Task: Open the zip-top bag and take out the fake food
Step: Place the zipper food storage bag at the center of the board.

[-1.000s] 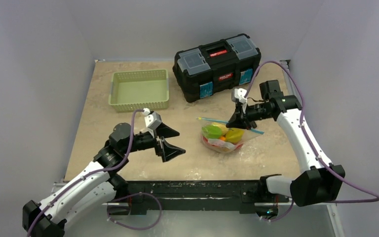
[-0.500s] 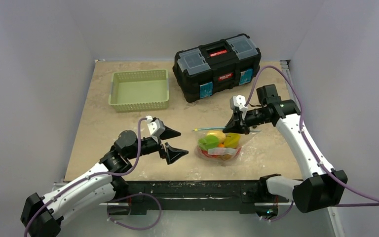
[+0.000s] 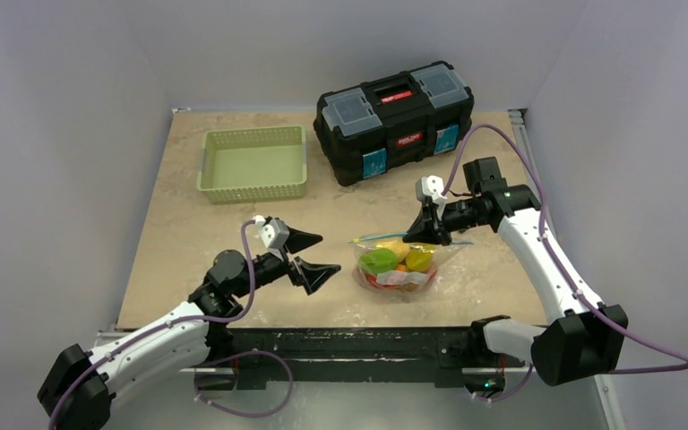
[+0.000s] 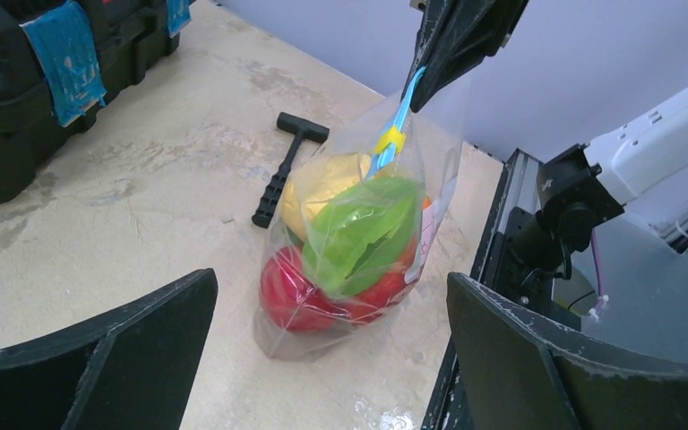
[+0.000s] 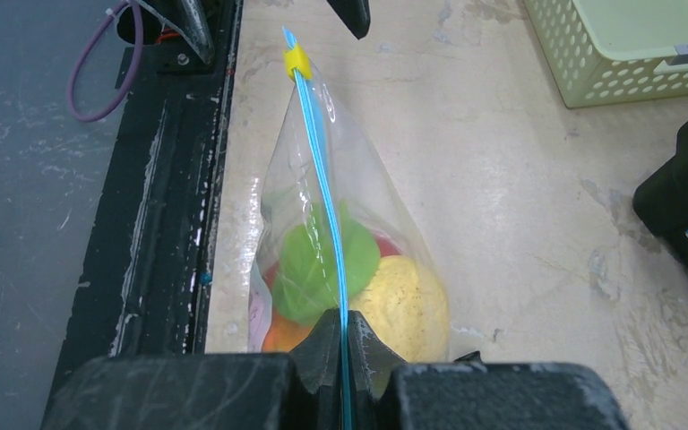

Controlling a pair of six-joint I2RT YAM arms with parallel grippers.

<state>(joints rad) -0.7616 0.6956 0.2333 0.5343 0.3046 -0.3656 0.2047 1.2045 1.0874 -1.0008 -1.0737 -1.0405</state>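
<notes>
the right gripper is pinched closed on the teal zip strip of the zip-top bag, holding its top edge up off the table while the bag's bottom rests on the surface. seen from above, the bag sits at about 4 o'clock from the table's middle. the zip looks closed, with a yellow slider at its far end. the fake food is all inside: green, yellow, red and orange pieces bunched at the bottom. the left gripper hangs with its jaws spread wide and nothing between them, at the bag's 9 o'clock and just apart from it. a black hammer lies beside the bag. the green basket sits at 11 o'clock and the black toolbox at 1 o'clock.
</notes>
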